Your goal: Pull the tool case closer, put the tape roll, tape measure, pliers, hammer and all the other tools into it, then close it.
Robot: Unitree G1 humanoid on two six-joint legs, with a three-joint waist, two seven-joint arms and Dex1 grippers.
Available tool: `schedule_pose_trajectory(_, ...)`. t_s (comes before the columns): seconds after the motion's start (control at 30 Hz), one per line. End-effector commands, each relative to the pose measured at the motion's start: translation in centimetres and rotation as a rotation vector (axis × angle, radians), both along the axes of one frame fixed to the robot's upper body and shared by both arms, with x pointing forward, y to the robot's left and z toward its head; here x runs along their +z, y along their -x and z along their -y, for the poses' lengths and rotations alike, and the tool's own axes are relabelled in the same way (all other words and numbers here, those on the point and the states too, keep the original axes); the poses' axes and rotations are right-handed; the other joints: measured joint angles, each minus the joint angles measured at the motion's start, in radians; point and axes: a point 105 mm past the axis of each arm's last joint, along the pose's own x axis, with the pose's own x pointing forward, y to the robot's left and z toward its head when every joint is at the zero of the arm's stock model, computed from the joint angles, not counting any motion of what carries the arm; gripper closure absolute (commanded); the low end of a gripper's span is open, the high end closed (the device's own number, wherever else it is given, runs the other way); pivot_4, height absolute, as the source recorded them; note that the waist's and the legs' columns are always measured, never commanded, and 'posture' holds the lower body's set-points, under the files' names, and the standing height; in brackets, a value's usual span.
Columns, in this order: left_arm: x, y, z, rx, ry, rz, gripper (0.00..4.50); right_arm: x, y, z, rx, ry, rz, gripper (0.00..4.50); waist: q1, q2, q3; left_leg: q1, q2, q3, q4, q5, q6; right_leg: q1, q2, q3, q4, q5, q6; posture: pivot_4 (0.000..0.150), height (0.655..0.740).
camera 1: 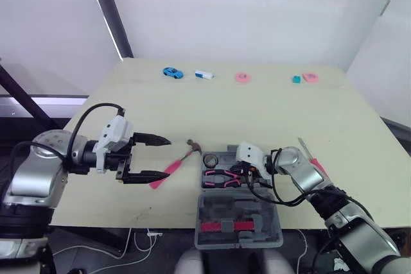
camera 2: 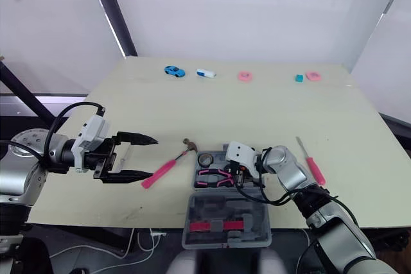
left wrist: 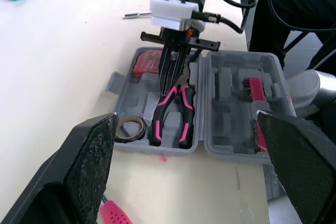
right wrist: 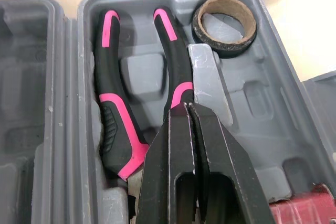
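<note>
While I watch from the head cameras, the right pincer (right wrist: 188, 107) stands with its two black fingers pressed together, holding nothing that I can make out; its tips reach down into the open tray of the tool case (camera 1: 257, 222), just over the pink-and-black pliers (right wrist: 110, 103), which lie seated in their moulded recess; whether the tips touch the pliers I cannot tell. Beside the pliers, in a corner of the same tray, lies the tape roll (right wrist: 227, 50), flat on its side; a red item (left wrist: 144, 64) sits at the tray's opposite end, too little of it showing for me to name it. The case lies at the near edge of the surface (camera 1: 257, 113), its lid folded open toward me and overhanging that edge.

The left pincer (camera 1: 166, 156) is spread wide and empty, hovering above the surface; its fingers (left wrist: 79, 171) point toward the case. The hammer (camera 1: 173, 166) lies on the surface between this pincer and the case, pink handle near the lower fingertip, head just beside the tray. A pink-handled screwdriver (camera 2: 313, 169) lies on the surface to the right of the right arm.

Along the far edge, well apart from the case, sit a blue toy car (camera 1: 171, 72), a white-and-blue block (camera 1: 204, 74), a pink ring (camera 1: 242, 77), a teal block (camera 1: 297, 79) and a second pink ring (camera 1: 311, 77).
</note>
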Motion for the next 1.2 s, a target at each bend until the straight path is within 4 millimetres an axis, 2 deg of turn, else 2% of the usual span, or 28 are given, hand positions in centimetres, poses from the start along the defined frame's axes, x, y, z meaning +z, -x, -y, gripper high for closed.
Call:
schedule_pose_trajectory(0.03, 0.3, 0.3, 0.3, 0.005, 0.009, 0.029, 0.0, -4.6, 1.3, 2.4, -0.083, 0.092, -0.125, 4.44, -0.001, -0.001, -0.002, 0.001, 0.0, 0.0, -0.001, 0.0, 0.0, 0.0, 0.0, 0.001, 0.0, 0.0, 0.0, 0.15, 0.7395)
schedule_pose_trajectory(0.1, -0.1, 0.3, 0.2, 0.04, 0.037, 0.033, 0.0, -1.5, 0.6, 1.3, -0.095, -0.08, -0.059, 4.44, -0.001, -0.001, -0.003, 0.001, 0.0, -0.001, -0.002, 0.0, 0.0, -0.001, 0.0, 0.002, 0.0, 0.0, 0.0, 0.15, 0.7395)
schedule_pose_trajectory(0.17, -0.3, 0.4, 0.0, 0.07, 0.065, 0.032, 0.0, 0.8, 0.3, 1.2, -0.115, -0.192, -0.007, 4.44, 0.0, -0.002, -0.002, 0.0, 0.0, -0.001, -0.004, 0.0, 0.0, -0.002, -0.001, 0.002, -0.001, 0.001, -0.001, 0.15, 0.7395)
schedule_pose_trajectory(0.33, -0.8, 0.2, -0.9, 0.205, 0.105, 0.013, 0.0, 5.5, -0.2, 2.9, -0.206, -0.408, 0.164, 4.44, -0.001, 0.002, 0.007, -0.005, -0.001, 0.005, -0.01, 0.0, 0.0, -0.007, 0.0, 0.005, -0.002, 0.002, -0.004, 0.15, 0.7395)
schedule_pose_trajectory(0.47, -0.4, 0.2, -0.9, 0.294, 0.187, 0.039, 0.0, 7.6, 0.1, 4.8, -0.275, -0.49, 0.24, 4.44, -0.003, 0.002, 0.011, -0.005, -0.001, 0.007, -0.014, 0.0, 0.0, -0.01, 0.001, 0.005, -0.003, 0.002, -0.005, 0.15, 0.7395)
schedule_pose_trajectory(0.6, -1.2, 0.5, -2.2, 0.456, 0.252, 0.03, 0.0, 9.5, 1.3, 8.4, -0.379, -0.587, 0.296, 4.44, -0.002, 0.002, 0.011, -0.005, 0.0, 0.008, -0.016, 0.0, 0.0, -0.01, 0.001, 0.006, -0.006, 0.001, -0.005, 0.15, 0.7395)
schedule_pose_trajectory(0.7, -3.0, 1.2, -4.8, 0.635, 0.275, 0.024, 0.0, 10.3, 2.9, 12.9, -0.498, -0.66, 0.303, 4.44, 0.001, 0.001, 0.012, -0.005, -0.001, 0.009, -0.017, 0.0, 0.0, -0.009, 0.0, 0.006, -0.008, 0.001, -0.005, 0.15, 0.7395)
schedule_pose_trajectory(0.8, -5.0, 2.6, -8.1, 0.803, 0.256, 0.036, 0.0, 10.1, 4.3, 16.6, -0.622, -0.64, 0.35, 4.44, 0.0, 0.001, 0.013, -0.005, -0.001, 0.009, -0.018, 0.0, 0.0, -0.008, -0.001, 0.006, -0.01, 0.001, -0.004, 0.15, 0.7395)
schedule_pose_trajectory(0.83, -5.6, 3.2, -9.6, 0.879, 0.25, 0.051, 0.0, 9.7, 5.2, 18.1, -0.677, -0.627, 0.36, 3.95, 0.0, 0.0, 0.013, -0.004, -0.001, 0.01, -0.018, 0.0, 0.0, -0.009, -0.001, 0.006, -0.011, 0.0, -0.004, 0.15, 0.7395)
schedule_pose_trajectory(0.87, -6.1, 3.8, -10.8, 0.94, 0.24, 0.067, 0.0, 9.3, 6.0, 19.5, -0.722, -0.608, 0.366, 3.77, 0.001, 0.0, 0.013, -0.004, -0.001, 0.009, -0.018, 0.0, 0.0, -0.009, -0.001, 0.006, -0.011, 0.0, -0.002, 0.15, 0.7395)
schedule_pose_trajectory(0.9, -6.6, 4.5, -11.8, 0.994, 0.237, 0.073, 0.0, 8.7, 7.1, 20.8, -0.764, -0.59, 0.357, 3.21, 0.001, 0.0, 0.012, -0.004, -0.001, 0.009, -0.019, 0.0, 0.0, -0.009, -0.002, 0.006, -0.011, -0.001, -0.001, 0.15, 0.7395)
schedule_pose_trajectory(1.0, -7.8, 6.1, -13.7, 1.099, 0.215, 0.091, 0.0, 7.0, 10.0, 23.3, -0.858, -0.555, 0.318, 1.89, 0.002, 0.0, 0.012, -0.003, 0.0, 0.009, -0.023, 0.0, 0.0, -0.009, -0.003, 0.006, -0.014, -0.001, -0.001, 0.15, 0.7395)
schedule_pose_trajectory(1.07, -8.5, 7.1, -15.0, 1.173, 0.211, 0.092, 0.0, 5.9, 11.9, 24.7, -0.914, -0.535, 0.278, 0.79, 0.003, -0.001, 0.012, -0.003, 0.0, 0.007, -0.024, -0.001, -0.001, -0.009, -0.005, 0.006, -0.015, -0.002, -0.001, 0.15, 0.7395)
schedule_pose_trajectory(1.13, -9.1, 7.9, -16.1, 1.223, 0.199, 0.082, 0.0, 5.1, 13.3, 25.9, -0.974, -0.535, 0.253, 0.09, 0.002, -0.001, 0.012, -0.002, 0.001, 0.007, -0.024, -0.002, -0.003, -0.009, -0.006, 0.006, -0.016, -0.002, 0.0, 0.15, 0.7395)
schedule_pose_trajectory(1.2, -9.5, 8.6, -16.6, 1.242, 0.184, 0.071, 0.0, 4.5, 14.4, 26.9, -1.022, -0.534, 0.233, 0.09, 0.001, -0.001, 0.012, -0.002, 0.002, 0.007, -0.024, -0.003, -0.005, -0.009, -0.007, 0.006, -0.018, -0.002, 0.0, 0.15, 0.7395)
